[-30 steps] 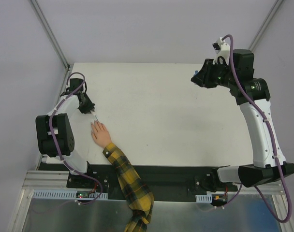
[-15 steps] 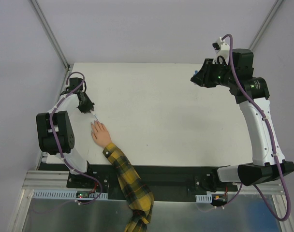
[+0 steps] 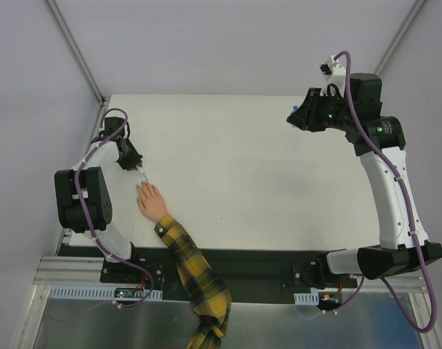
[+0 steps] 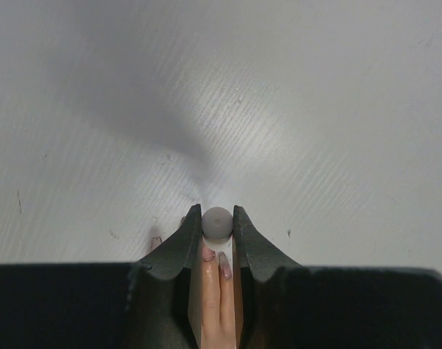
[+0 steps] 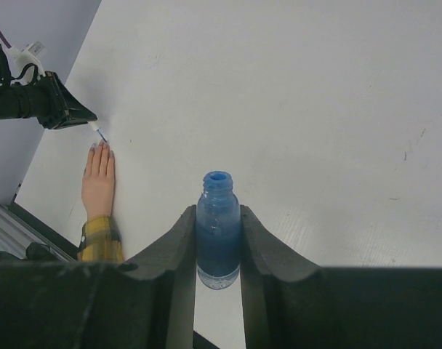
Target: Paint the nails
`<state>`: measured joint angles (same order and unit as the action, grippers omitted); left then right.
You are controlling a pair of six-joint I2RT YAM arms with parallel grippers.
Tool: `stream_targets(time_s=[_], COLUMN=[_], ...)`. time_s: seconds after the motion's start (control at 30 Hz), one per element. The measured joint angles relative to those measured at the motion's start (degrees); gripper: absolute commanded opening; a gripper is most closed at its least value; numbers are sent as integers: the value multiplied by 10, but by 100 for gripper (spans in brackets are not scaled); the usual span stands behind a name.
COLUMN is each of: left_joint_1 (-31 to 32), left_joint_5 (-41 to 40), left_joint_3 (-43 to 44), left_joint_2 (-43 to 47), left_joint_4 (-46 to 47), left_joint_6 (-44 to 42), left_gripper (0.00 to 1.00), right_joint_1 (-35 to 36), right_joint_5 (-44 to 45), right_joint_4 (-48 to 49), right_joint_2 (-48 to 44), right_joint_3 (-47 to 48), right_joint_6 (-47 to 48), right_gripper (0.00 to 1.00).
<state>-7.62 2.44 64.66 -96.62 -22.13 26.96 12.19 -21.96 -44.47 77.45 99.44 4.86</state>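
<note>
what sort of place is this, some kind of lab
Most likely a robotics lab test cell: a white table closed in by plain grey panels, a left arm and right arm bolted at its near edge, and a small hand in a plaid sleeve laid on it.

White table (image 3: 250, 167) enclosed by pale lavender walls (image 3: 221, 43); 2 grey metal struts (image 3: 74, 49) rise at the far corners.

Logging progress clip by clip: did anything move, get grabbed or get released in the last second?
The left arm shifted slightly at the elbow, nothing more. The left claw stays shut on the brush, its tip at the nails of the hand. The right claw still holds the open blue bottle. Nothing grabbed or released.
</note>
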Motion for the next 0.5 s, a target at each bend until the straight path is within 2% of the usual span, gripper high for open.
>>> stream_targets(time_s=[0.5], left_joint_1=[0], left_joint_5=[0], left_joint_3=[-15], left_joint_2=[0], left_joint_4=[0], left_joint_6=[-1], left_gripper=[0], right_joint_1=[0], right_joint_5=[-1], right_joint_4=[0], right_joint_2=[0], right_joint_3=[0], right_joint_6=[-3], right_gripper=[1])
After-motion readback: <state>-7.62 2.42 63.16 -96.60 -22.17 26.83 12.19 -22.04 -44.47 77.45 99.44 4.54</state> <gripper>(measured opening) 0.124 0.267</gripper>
